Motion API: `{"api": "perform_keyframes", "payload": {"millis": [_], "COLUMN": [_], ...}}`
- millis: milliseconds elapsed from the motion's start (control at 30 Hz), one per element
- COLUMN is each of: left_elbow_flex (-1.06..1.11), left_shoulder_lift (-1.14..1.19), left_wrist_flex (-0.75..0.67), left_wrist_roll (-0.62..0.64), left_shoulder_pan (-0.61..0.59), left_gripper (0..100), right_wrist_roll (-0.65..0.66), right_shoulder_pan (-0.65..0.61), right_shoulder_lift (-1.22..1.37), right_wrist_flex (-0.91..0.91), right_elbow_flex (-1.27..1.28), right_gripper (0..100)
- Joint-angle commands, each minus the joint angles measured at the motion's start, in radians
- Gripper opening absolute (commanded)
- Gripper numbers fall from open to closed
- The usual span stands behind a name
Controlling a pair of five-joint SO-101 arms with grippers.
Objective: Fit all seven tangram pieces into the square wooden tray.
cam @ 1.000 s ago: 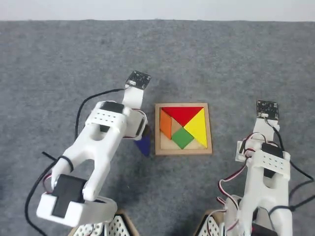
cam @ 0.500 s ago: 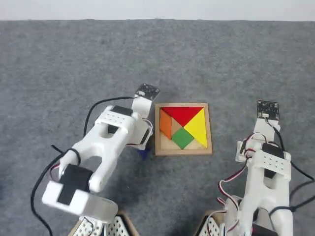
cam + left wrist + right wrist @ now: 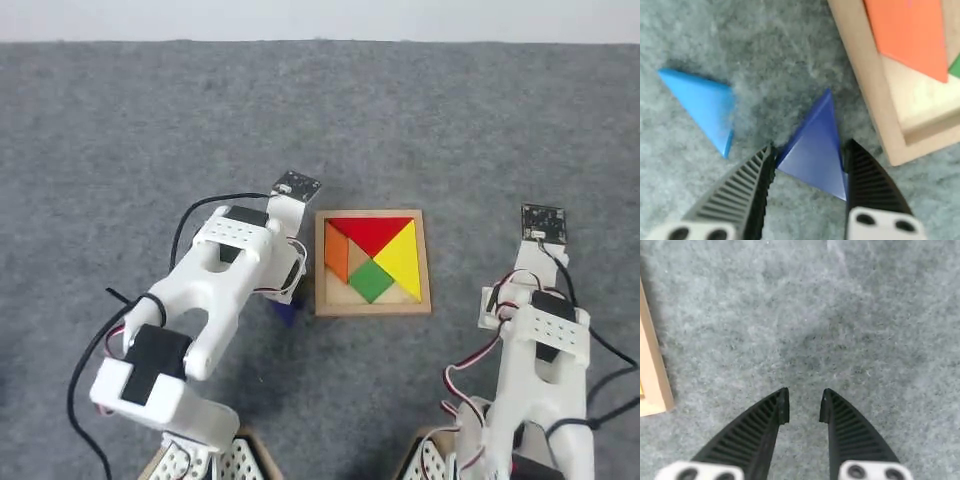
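Item: my left gripper (image 3: 807,150), fingers open around the dark blue triangle (image 3: 815,150) just left of the centre-frame square wooden tray (image 3: 372,305), presumably to lift it into the tray's bare lower strip; right gripper (image 3: 804,405), fingers slightly parted, empty, parked clear.

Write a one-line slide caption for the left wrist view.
Left gripper straddles a dark blue triangle on grey carpet, light blue triangle and wooden tray nearby.

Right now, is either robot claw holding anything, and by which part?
The left gripper holds nothing yet; its open fingers are on either side of the dark blue triangle. The right gripper holds nothing.
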Motion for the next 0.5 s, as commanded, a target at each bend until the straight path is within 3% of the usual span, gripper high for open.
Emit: {"api": "perform_keyframes", "payload": {"millis": [0,467], "left_elbow_flex": [-0.021,0.002], "left_shoulder_lift": [0.008,0.012], "left_wrist_flex": [0.025,0.006], "left_wrist_roll": [-0.002,-0.014], "left_shoulder_pan": [-0.048,-0.078], "left_gripper": [22,24], "right_wrist_roll": [-0.003,-0.003], "right_shoulder_pan": [-0.007,-0.007], "right_shoulder_lift": [-0.044,-0.044], "right_wrist_flex": [-0.018,-0.018], "right_elbow_flex": [-0.009,-0.009], "right_gripper": [12.5,12.5]}}
